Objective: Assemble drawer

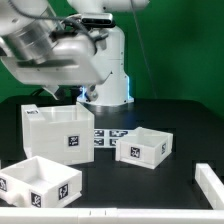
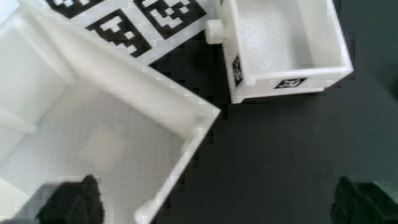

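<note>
Ok, going across the exterior view from its left: one tray (image 1: 40, 182) sits at the near corner, open side up, well apart from the other tray. Next comes the casing (image 1: 60, 130), mouth facing up as far as I can tell, with the arm (image 1: 45, 45) above it. Just beside it is the marker board (image 1: 105, 135), then the second tray (image 1: 143, 148), also open side up, near the casing but not touching. At the far right a white block (image 1: 210, 182) is cut by the frame edge; can't tell what it is. So the drawer is three loose parts on the black table (image 1: 180, 115), nothing inserted yet. Wrist view: the gripper (image 2: 217, 200) is spread wide and empty, one fingertip (image 2: 71, 200) over the casing, the other over bare table, so the casing's side wall (image 2: 178, 140) runs between them. My read: this is the approach for a pinch on that wall, early in the job. To do it well, centre the wall between the jaws before dropping, come down straight, and keep the outer finger off the second tray, which lies close by across a narrow strip of table. The plastic looks smooth and thin, so clamp low and gently, or the casing will likely tilt or skid onto the board.
</note>
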You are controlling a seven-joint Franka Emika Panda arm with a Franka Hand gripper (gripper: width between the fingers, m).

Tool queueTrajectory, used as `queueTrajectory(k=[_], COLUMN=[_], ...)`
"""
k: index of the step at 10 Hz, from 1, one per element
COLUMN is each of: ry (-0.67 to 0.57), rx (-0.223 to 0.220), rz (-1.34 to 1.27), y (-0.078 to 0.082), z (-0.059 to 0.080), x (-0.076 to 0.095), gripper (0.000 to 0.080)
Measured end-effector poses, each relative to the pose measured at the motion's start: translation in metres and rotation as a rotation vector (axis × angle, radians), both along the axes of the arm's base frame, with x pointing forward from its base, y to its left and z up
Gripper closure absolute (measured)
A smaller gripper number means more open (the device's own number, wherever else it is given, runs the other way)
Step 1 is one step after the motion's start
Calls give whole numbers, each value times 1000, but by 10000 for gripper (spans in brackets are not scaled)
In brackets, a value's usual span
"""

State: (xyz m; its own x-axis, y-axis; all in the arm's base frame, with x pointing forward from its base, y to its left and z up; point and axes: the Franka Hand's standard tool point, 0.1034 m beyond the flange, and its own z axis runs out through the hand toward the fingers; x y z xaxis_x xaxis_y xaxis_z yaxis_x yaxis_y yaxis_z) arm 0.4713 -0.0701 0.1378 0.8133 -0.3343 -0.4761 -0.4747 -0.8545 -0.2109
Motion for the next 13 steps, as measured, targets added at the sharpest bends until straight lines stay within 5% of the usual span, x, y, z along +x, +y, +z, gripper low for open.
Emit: queueTrajectory(k=[3,9,13], ry=[-73,-448,-517], rx=[53,167,253], rz=[143,840,1055], y=[10,13,12], z=[-6,9,3], x=[-19,4,-2], gripper=[151,151,151])
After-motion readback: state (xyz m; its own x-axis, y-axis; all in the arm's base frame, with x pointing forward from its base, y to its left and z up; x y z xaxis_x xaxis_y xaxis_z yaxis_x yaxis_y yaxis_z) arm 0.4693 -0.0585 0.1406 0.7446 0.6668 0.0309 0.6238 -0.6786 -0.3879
